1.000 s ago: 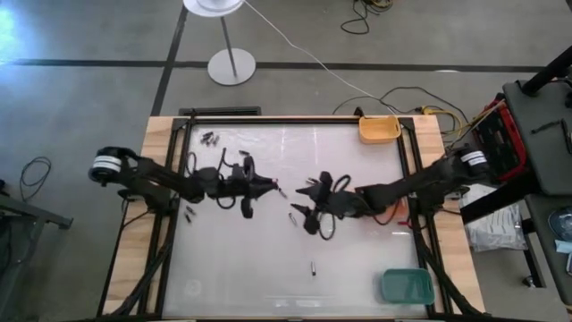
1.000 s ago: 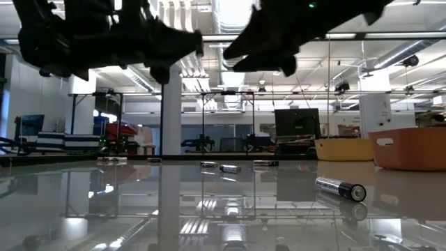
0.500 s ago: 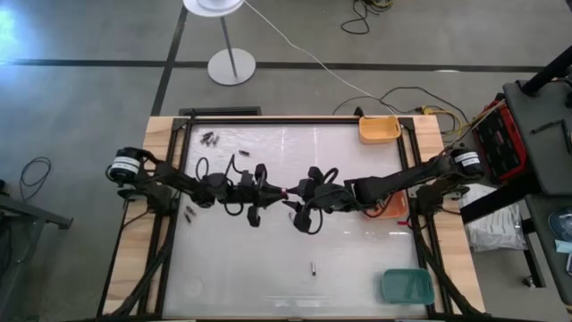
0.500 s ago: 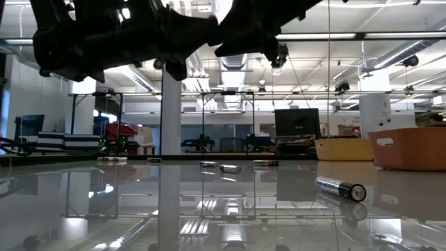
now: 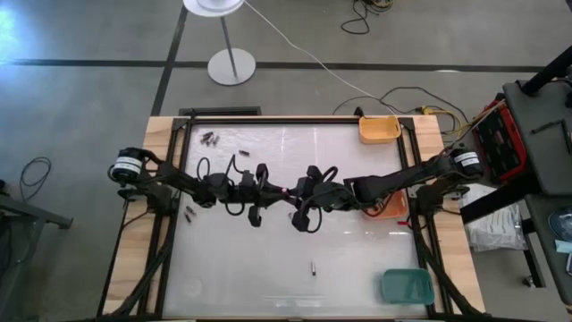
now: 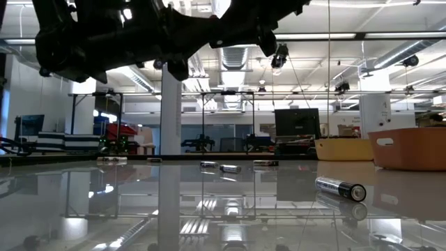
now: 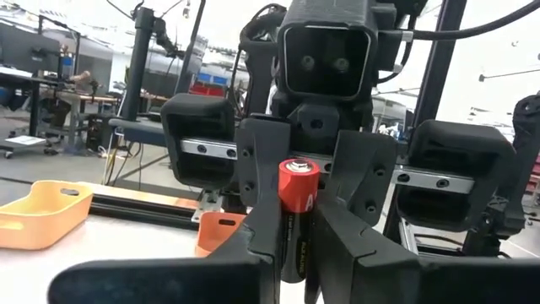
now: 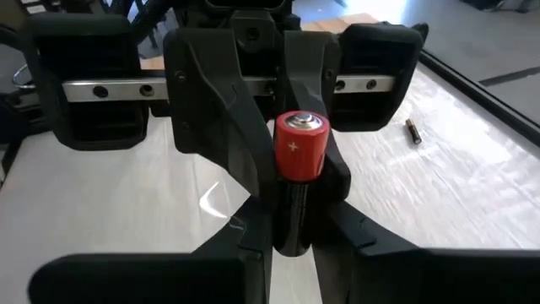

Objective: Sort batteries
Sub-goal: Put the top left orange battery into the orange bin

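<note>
Closest to you, one battery (image 8: 299, 169) hangs in mid-air over the middle of the worktop (image 5: 357, 259), caught between both arms. The left gripper (image 5: 279, 191) has its fingers clamped nearly together on it. The right gripper (image 5: 293, 191), facing it, pinches the same battery from the other side. The battery's long axis stands upright, across the line of the two arms, with the red plus end up. Farther out, loose batteries lie flat on the worktop: one (image 5: 314, 267) towards the teal tray (image 5: 407, 286), two (image 5: 189, 213) by the left edge, and a cluster (image 5: 211, 139) in the far left corner. The yellow tray (image 5: 380, 129) looks empty, so most sorting is left.
</note>
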Available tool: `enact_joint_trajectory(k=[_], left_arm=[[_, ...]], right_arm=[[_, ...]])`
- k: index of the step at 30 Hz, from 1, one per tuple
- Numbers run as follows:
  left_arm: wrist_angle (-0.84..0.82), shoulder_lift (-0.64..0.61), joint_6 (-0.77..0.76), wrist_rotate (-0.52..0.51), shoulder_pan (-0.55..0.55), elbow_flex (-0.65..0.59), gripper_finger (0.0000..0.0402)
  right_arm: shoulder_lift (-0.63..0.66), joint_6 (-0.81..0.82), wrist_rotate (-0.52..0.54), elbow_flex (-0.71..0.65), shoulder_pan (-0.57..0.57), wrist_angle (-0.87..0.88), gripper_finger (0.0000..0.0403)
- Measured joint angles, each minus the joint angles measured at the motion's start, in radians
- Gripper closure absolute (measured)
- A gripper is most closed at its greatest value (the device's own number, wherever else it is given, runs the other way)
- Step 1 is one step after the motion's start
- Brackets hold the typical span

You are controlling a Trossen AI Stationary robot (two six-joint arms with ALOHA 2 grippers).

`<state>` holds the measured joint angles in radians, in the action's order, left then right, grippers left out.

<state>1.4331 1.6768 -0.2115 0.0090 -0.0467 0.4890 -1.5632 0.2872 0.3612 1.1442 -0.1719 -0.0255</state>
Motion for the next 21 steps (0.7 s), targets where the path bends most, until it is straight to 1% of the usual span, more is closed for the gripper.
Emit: enact_joint_trajectory(k=[2, 4, 9, 12, 15, 17, 19, 21], left_arm=[[0.004, 0.0, -0.003, -0.001, 0.0, -0.005, 0.0369], [0.024, -0.002, -0.008, -0.002, 0.0, -0.016, 0.0353], [0.061, -0.055, 0.02, -0.005, 0.002, -0.077, 0.0288], [0.049, -0.096, 0.032, -0.021, 0.002, -0.149, 0.0247], [0.055, -0.126, 0.034, -0.024, -0.001, -0.222, 0.0216], [0.052, -0.127, 0.029, -0.031, -0.004, -0.255, 0.0203], [0.053, -0.126, 0.019, -0.053, -0.009, -0.275, 0.0198], [0.057, -0.113, 0.018, -0.067, -0.015, -0.279, 0.0196]], right_arm=[[0.003, -0.002, -0.004, 0.01, 0.001, 0.033, 0.0356], [0.016, 0.003, -0.011, 0.025, 0.001, 0.087, 0.0356], [0.124, 0.104, 0.006, 0.074, 0.001, 0.447, 0.0356], [0.2, 0.235, 0.005, 0.079, 0.011, 0.748, 0.0356], [0.243, 0.443, -0.002, 0.068, 0.036, 1.104, 0.0356], [0.257, 0.591, -0.022, 0.039, 0.051, 1.286, 0.0356], [0.264, 0.688, -0.095, -0.01, 0.058, 1.366, 0.0356], [0.271, 0.72, -0.164, -0.071, 0.057, 1.344, 0.0356]])
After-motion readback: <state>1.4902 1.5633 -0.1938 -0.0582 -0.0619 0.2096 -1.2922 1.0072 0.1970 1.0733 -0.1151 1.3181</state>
